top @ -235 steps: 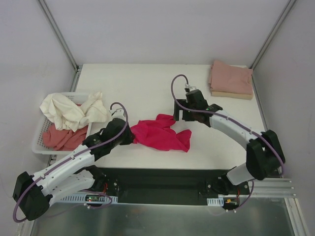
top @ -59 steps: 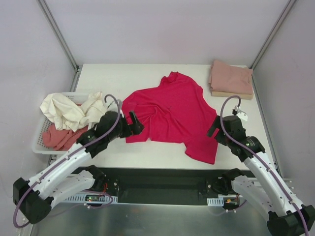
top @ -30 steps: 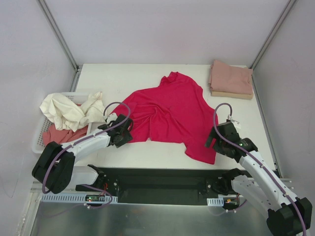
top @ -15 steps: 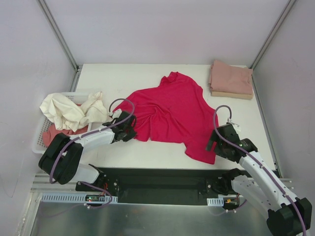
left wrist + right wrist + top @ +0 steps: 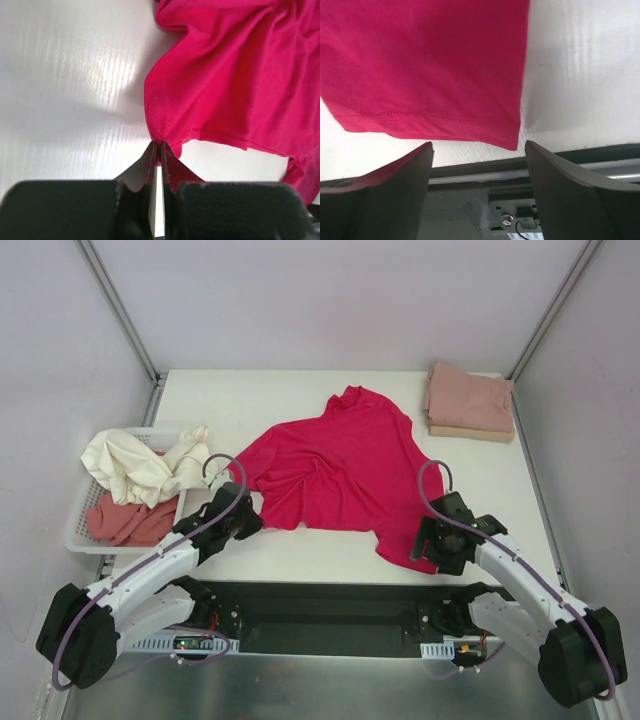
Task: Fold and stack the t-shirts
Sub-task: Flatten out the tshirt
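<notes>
Five t-shirts are in view, and two arms. One crimson t-shirt lies spread, wrinkled, in the middle of the white table. One dusty pink t-shirt sits folded on one tan t-shirt at the far right corner. One cream t-shirt is heaped over one salmon-pink t-shirt in the white lattice basket at the left.

The crimson shirt's long axis runs left to right, collar toward the right, hem toward the basket.

The left gripper is pinched tight on the hem's near corner. The right gripper is spread wide, holding nothing, its fingers either side of the near sleeve's right corner.

Only an edge of the tan shirt shows. Whether the cream heap is a single garment cannot be told.
</notes>
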Controlling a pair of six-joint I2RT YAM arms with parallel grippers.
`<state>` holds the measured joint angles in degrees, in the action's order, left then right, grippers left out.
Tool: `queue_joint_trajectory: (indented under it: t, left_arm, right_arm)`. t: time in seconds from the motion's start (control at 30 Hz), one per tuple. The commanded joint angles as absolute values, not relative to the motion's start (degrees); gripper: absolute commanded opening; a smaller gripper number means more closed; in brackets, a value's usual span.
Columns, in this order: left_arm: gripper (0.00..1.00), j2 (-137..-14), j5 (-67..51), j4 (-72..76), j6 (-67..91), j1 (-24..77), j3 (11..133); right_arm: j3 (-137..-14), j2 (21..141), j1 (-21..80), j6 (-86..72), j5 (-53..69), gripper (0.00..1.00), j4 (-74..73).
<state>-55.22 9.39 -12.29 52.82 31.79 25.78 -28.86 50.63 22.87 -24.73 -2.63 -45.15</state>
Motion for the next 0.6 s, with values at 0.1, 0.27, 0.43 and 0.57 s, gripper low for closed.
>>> queue_joint_trajectory:
  t: [0.1,0.27,0.43,0.57]
  left_arm:
    - [0.00,-47.6,10.0,-14.7,51.9,31.5,22.6]
    - [0.00,-47.1,10.7,-15.6,51.9,31.5,22.8]
    - [0.00,-47.3,11.3,-15.9,51.5,31.5,23.9]
    - [0.00,-46.3,11.7,-16.3,50.0,31.5,26.5]
  right_arm:
    - [-28.9,59.1,23.6,-25.2,-1.9,0.54,-40.0]
    - [-29.8,60.5,23.6,-26.5,-5.4,0.52,-42.2]
    - [-30.0,62.3,23.6,-26.4,-6.7,0.31,-39.9]
    - [-30.2,62.8,23.6,-23.7,-6.2,0.01,-36.3]
